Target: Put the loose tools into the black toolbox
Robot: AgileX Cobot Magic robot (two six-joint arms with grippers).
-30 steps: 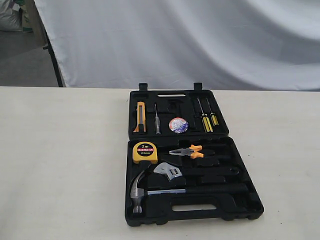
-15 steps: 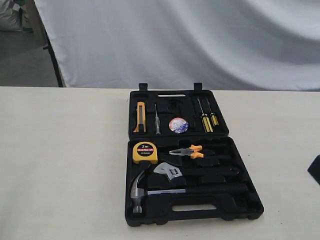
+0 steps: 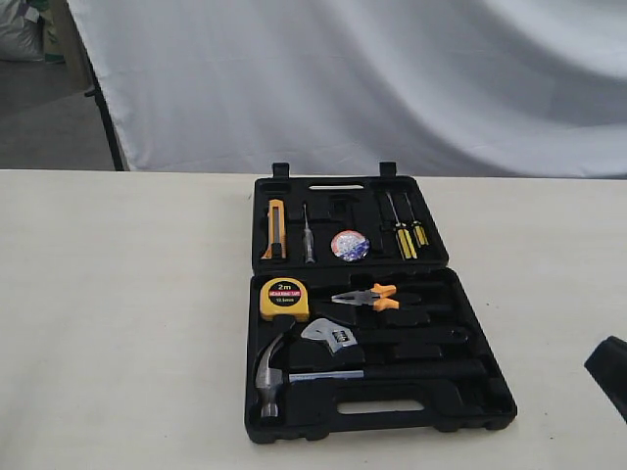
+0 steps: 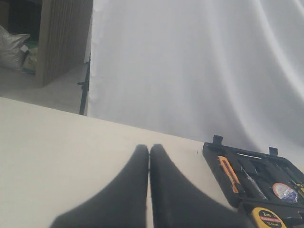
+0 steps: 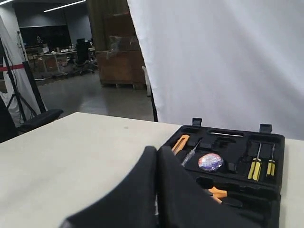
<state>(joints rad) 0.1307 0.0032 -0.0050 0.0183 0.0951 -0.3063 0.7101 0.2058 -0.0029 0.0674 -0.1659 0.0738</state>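
My left gripper (image 4: pixel 149 148) and right gripper (image 5: pixel 157 150) are pinched together empty, and the silver-headed claw hammer (image 3: pixel 323 374), silver adjustable wrench (image 3: pixel 333 338) and black tape roll (image 3: pixel 350 245) look seated in the black plastic toolbox (image 3: pixel 470 401), so I'd steer clear.

Only thing I can actually read is "2m" on the tape measure (image 3: pixel 284 299). The smaller print under it is too blurry, same with the tape roll (image 3: pixel 350 245) label.

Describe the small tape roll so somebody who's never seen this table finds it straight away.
The black toolbox lies open on the table. In the half farther from the camera, the tape roll sits between a silver screwdriver and two yellow-handled screwdrivers. It is the only round item there, with a bluish-white face.
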